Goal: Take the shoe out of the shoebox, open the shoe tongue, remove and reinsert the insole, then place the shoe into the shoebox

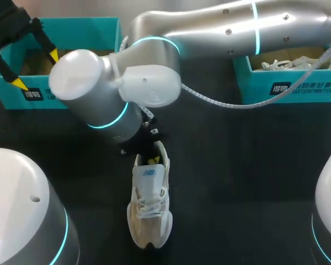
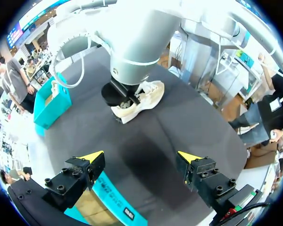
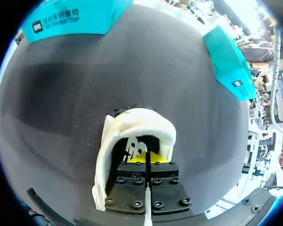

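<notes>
The shoe (image 1: pixel 149 212), a pale lace-up sneaker, lies upright on the black tabletop (image 1: pixel 237 182) with its toe toward the robot, well apart from both teal boxes. It is out of the shoebox (image 1: pixel 71 25), so the work in hand looks like the tongue-and-insole part of the task. The right gripper (image 3: pixel 148 158) has its fingers pressed together, with the yellow tips down in the shoe's mouth just behind the tongue (image 3: pixel 134 146). Whether they pinch an insole edge or only air is hidden by the collar. The left gripper (image 2: pixel 141 156) hangs wide open and empty over the near wall of the shoebox, far from the shoe. Nothing pins the sneaker down, so a straight upward pull would probably lift or drag the whole shoe. The better move is likely to catch the insole at its heel end and draw it up and back along the shoe's length. Steadying the toe with the left gripper would help. The tongue should be kept pushed forward so the opening is wide. The second shoebox (image 1: pixel 287 88), at the far right, holds pale contents I cannot make out.
</notes>
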`<control>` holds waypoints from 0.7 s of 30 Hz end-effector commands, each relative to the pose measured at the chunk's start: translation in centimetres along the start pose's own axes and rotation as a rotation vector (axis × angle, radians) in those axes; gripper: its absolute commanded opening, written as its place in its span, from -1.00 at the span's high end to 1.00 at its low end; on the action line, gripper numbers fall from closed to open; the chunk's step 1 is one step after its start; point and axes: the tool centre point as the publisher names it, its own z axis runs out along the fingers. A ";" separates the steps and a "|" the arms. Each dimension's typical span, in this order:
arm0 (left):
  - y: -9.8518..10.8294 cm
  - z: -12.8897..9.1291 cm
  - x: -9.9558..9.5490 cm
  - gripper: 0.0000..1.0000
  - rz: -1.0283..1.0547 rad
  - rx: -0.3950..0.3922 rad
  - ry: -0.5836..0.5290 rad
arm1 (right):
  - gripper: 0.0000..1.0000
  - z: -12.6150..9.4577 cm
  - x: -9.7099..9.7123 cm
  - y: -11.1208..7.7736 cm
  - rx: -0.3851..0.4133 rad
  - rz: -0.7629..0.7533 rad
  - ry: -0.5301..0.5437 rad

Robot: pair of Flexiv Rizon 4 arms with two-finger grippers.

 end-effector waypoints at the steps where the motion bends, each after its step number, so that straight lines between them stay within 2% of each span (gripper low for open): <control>1: 0.1 -0.1 -0.1 -1.00 0.000 -0.002 0.005 | 1.00 0.6 0.9 -0.8 0.010 0.551 -0.044; 7: 0.1 -0.1 -0.1 -1.00 0.000 -0.002 0.005 | 1.00 2.3 0.4 -1.5 0.057 0.552 -0.070; 16: 0.1 -0.1 -0.1 -1.00 0.000 -0.002 0.005 | 1.00 4.8 0.9 -1.4 0.077 0.545 0.006; 18: 0.1 -0.1 -0.1 -1.00 0.000 -0.002 0.005 | 1.00 4.9 0.9 -1.3 0.073 0.544 0.014; 21: 0.1 -0.1 -0.1 -1.00 0.000 -0.002 0.005 | 1.00 3.5 0.8 -1.3 0.043 0.544 0.003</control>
